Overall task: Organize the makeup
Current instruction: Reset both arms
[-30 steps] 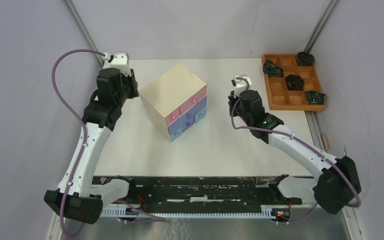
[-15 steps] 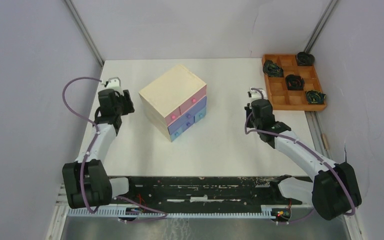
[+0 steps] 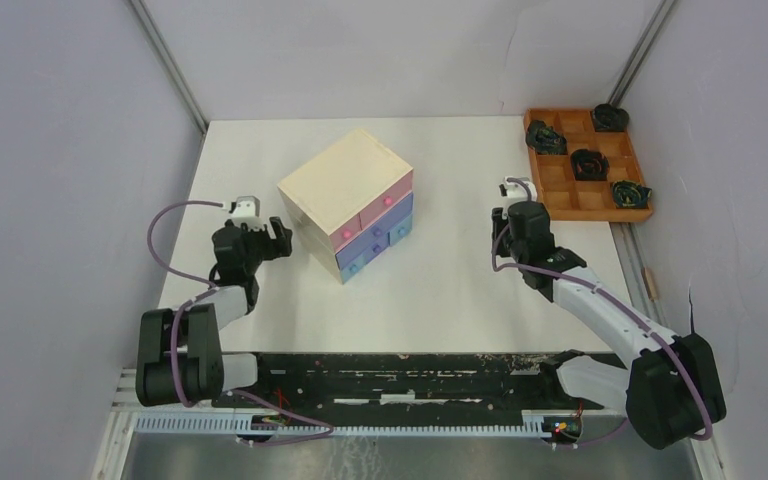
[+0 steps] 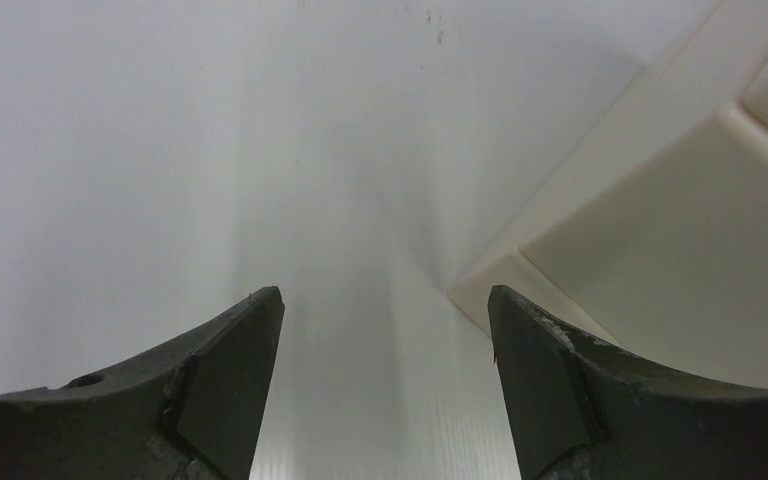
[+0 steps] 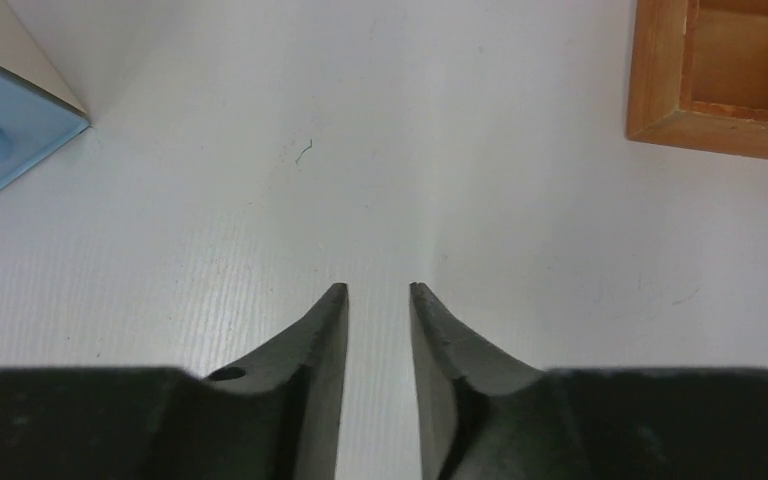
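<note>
Presently, no makeup can be seen in any view, so its look and position cannot be reported; whether it lies inside something cannot be told.

Left claw (image 4: 385,295): jaws stand wide apart with nothing between them, only bare white surface (image 3: 440,290) showing in the gap. It is low over the surface just beside the left corner of the pale wooden chest (image 3: 345,180), and the right-hand fingertip sits near that corner without touching it.

Right claw (image 5: 378,288): jaws parted by a narrow gap, holding nothing. It hovers low over open surface between the chest and the orange-brown grid tray (image 3: 532,165), clear of both.

Chest: set at an angle near the middle of the surface. Its drawers (image 3: 375,225) face the near right, pink fronts above and blue and purple fronts below, each with a round knob, all appearing flush with the body.

Tray: at the far right corner, carrying four dark coiled objects (image 3: 590,163) in separate compartments.
</note>
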`<state>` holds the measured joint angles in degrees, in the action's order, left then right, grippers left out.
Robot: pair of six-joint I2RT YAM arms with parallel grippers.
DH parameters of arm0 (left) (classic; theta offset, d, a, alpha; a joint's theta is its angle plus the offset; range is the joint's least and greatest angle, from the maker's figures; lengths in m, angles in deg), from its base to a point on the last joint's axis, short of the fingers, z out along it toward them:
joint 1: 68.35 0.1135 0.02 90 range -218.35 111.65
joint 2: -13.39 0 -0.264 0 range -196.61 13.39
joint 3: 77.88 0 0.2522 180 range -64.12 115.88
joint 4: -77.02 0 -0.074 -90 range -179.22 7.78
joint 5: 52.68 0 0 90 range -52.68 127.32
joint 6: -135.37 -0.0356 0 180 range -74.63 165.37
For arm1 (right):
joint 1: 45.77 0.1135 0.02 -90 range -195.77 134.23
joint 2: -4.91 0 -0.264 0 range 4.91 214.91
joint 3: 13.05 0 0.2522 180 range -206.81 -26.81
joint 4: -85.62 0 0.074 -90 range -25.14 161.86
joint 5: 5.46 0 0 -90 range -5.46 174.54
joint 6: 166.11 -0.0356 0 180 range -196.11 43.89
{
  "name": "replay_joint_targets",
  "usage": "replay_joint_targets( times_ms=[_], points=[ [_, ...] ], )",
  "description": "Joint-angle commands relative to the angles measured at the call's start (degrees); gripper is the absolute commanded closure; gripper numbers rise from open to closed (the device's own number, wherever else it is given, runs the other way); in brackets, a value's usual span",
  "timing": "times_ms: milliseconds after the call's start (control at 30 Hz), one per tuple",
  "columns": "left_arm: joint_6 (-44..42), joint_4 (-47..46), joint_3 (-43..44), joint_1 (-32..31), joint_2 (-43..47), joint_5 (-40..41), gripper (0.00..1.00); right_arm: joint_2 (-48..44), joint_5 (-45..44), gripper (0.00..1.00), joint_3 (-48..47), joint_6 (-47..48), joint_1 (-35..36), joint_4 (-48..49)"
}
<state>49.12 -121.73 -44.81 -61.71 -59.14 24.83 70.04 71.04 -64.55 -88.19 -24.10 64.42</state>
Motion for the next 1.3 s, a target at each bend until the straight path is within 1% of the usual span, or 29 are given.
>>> replay_joint_targets(
  times_ms=[0,33,67,100,167,267,333,367,467,533,567,600,633,667,700,733,767,800,867,900,1000,1033,1167,1267],
  points=[
    [-1.8,-16.9,-1.7,0.2,-4.1,-1.8,0.14,-2.2,0.4,0.60,0.4,0.7,-0.3,2.9],
    [-1.1,-20.8,-3.1,0.2,-5.3,-1.9,0.12,-2.3,0.4,0.53,0.5,0.7,-0.4,3.0],
    [-0.5,-24.9,-4.3,0.1,-6.2,-2.1,0.04,-2.3,0.4,0.51,0.5,0.8,-0.5,3.0],
    [-0.7,-28.2,-4.7,0.1,-7.0,-2.0,0.00,-2.2,0.4,0.51,0.6,0.8,-0.5,3.1],
    [-0.7,-28.8,-4.5,0.2,-8.6,-1.6,0.01,-2.0,0.4,0.48,0.5,0.9,-0.6,3.2],
    [-0.6,-33.6,-5.1,0.2,-12.4,-2.4,0.01,-1.8,0.2,0.35,0.4,1.2,-0.6,3.4],
    [-1.4,-29.1,-3.3,-0.2,-12.0,-2.1,0.01,-1.8,-0.1,0.28,0.4,1.4,-0.7,3.6],
    [-1.3,-29.7,-3.4,-0.2,-12.2,-2.4,0.01,-1.7,-0.3,0.24,0.4,1.4,-0.7,3.7],
    [-3.3,-30.1,-3.9,-0.9,-12.1,-4.4,0.01,-1.2,0.0,0.22,0.8,1.4,-0.7,4.7],
    [-4.7,-32.4,-5.2,-2.4,-12.6,-3.4,0.01,-0.6,0.2,0.21,0.6,1.2,-0.7,4.7],
    [-5.7,-35.5,-6.7,-2.7,-13.3,-3.9,0.01,-0.3,0.2,0.20,0.5,1.3,-0.7,4.6],
    [-4.8,-40.8,-8.0,-3.3,-15.4,-3.2,0.01,-0.2,0.1,0.18,0.4,1.5,-0.7,4.4],
    [-4.7,-39.7,-7.6,-3.2,-15.5,-2.7,0.01,-0.1,-0.3,0.18,0.3,1.6,-0.7,4.4],
    [-5.5,-35.9,-6.7,-3.2,-14.2,-2.2,0.01,-0.2,-0.9,0.16,0.4,1.8,-0.7,4.3],
    [-5.2,-36.1,-6.9,-3.2,-14.3,-2.2,0.01,-0.3,-1.7,0.12,0.4,2.1,-0.7,4.4],
    [-4.6,-38.9,-7.3,-3.2,-15.0,-2.2,0.01,-0.5,-2.9,0.06,0.5,2.6,-0.7,4.6],
    [-4.6,-38.2,-7.2,-3.2,-15.0,-2.2,0.01,-0.8,-4.4,0.01,0.4,3.0,-0.7,4.7],
    [-5.0,-36.9,-7.0,-3.2,-14.5,-2.2,0.01,-1.1,-6.6,0.00,0.2,3.5,-0.7,4.7],
    [-4.8,-37.8,-7.1,-3.3,-14.8,-1.8,0.01,-1.8,-10.7,0.00,0.4,5.1,-1.0,5.9],
    [-4.2,-37.9,-7.1,-3.2,-14.9,-0.3,0.01,-2.0,-12.1,0.00,0.7,5.8,-1.3,7.1],
    [-2.5,-36.1,-6.4,-4.1,-14.6,7.5,0.01,-1.9,-11.7,0.00,2.7,7.8,-3.2,11.3],
    [-2.1,-35.8,-6.4,-4.4,-14.6,8.9,0.01,-1.3,-11.7,0.00,4.1,8.4,-4.0,13.2],
    [-2.2,-35.2,-6.1,-4.8,-14.5,9.8,0.01,3.3,-8.9,0.00,7.7,10.3,-7.1,21.7],
    [-2.2,-35.2,-6.1,-4.8,-14.5,9.9,0.01,7.0,-11.5,0.00,8.3,12.0,-8.1,25.4]
  ],
)
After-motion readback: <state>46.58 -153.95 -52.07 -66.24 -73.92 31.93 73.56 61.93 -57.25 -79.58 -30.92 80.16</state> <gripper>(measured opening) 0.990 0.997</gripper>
